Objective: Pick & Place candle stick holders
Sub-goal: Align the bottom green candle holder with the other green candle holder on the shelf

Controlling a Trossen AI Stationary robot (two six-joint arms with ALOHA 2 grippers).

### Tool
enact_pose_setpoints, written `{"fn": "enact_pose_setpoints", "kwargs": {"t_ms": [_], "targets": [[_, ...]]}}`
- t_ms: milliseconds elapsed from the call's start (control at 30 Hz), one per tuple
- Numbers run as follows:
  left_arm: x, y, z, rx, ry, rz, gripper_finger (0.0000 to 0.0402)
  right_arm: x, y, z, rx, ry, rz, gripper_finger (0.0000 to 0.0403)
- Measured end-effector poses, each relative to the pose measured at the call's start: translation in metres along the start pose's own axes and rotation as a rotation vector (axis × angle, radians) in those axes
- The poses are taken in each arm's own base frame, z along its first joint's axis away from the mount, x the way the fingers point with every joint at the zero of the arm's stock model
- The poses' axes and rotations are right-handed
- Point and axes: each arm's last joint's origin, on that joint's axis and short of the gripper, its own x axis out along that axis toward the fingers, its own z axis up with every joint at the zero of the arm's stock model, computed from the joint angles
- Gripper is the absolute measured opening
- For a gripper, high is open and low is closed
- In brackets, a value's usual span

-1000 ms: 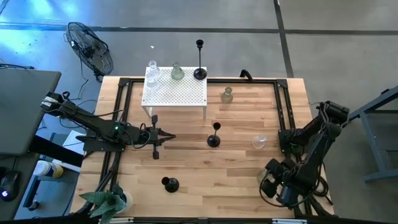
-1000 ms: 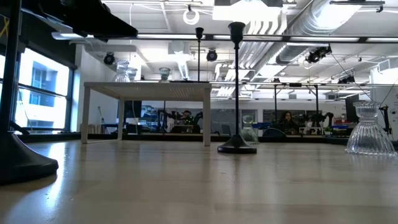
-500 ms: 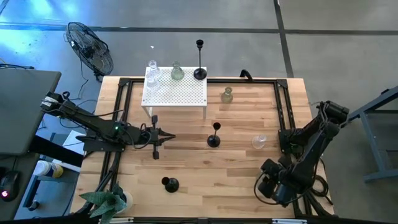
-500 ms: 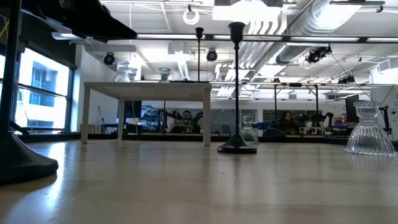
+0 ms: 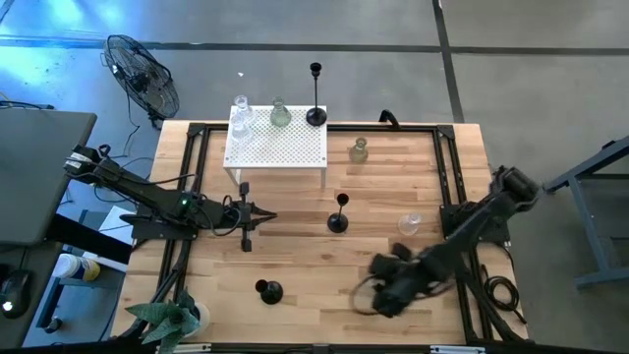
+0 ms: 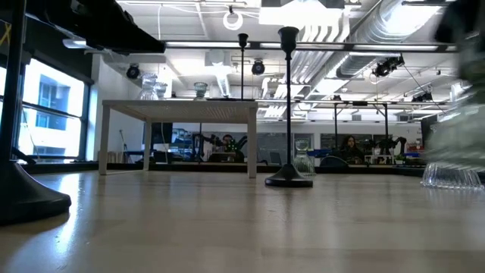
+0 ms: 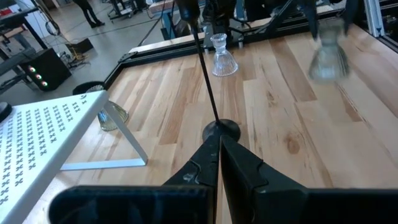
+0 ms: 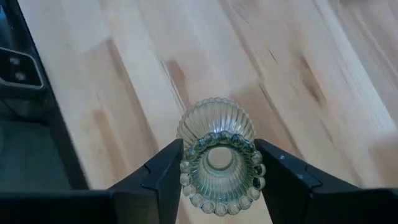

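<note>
- Your left gripper (image 5: 263,216) waits well above the wooden table (image 5: 295,324) on its left side, fingers pressed together on nothing; from its wrist view it points straight at the stem of the black thin-stemmed candle stick holder with the round base (image 5: 338,222), probably lined up for a later pick.
- The white perforated little table (image 5: 276,147) at the far edge carries two clear glass holders (image 5: 241,116), a pale-green glass holder (image 5: 280,115) and another tall black holder (image 5: 315,116); judging by this cluster, that is the drop-off spot.
- A third black holder (image 5: 268,290) stands near the front edge, apart from the rest, not yet collected.
- A pale-green squat holder (image 5: 359,149) sits just right of the white table, and a clear ribbed holder (image 5: 409,225) stands right of the middle black one.
- Your right gripper (image 8: 219,167) hangs over the front-right of the table, clamped around a ribbed pale-green glass holder (image 8: 216,146), one finger on each side of its flared rim, so the piece hangs upright and clear of the wood for carrying.
</note>
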Motion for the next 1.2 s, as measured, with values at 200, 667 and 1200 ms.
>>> {"fn": "enact_pose_setpoints", "kwargs": {"t_ms": [200,667,1200], "targets": [[0.000,0.000,-0.001,-0.003,0.005,0.003,0.0012,0.043,0.023,0.058,-0.229,-0.011,0.004,0.0168],[0.000,0.000,-0.002,0.000,0.015,0.005,0.0012,0.082,0.024,0.146,-0.437,-0.039,-0.047,0.0169],[0.000,0.000,-0.002,-0.006,0.017,0.004,0.0012,0.092,0.014,0.158,-0.452,-0.064,-0.047,0.0169]]}}
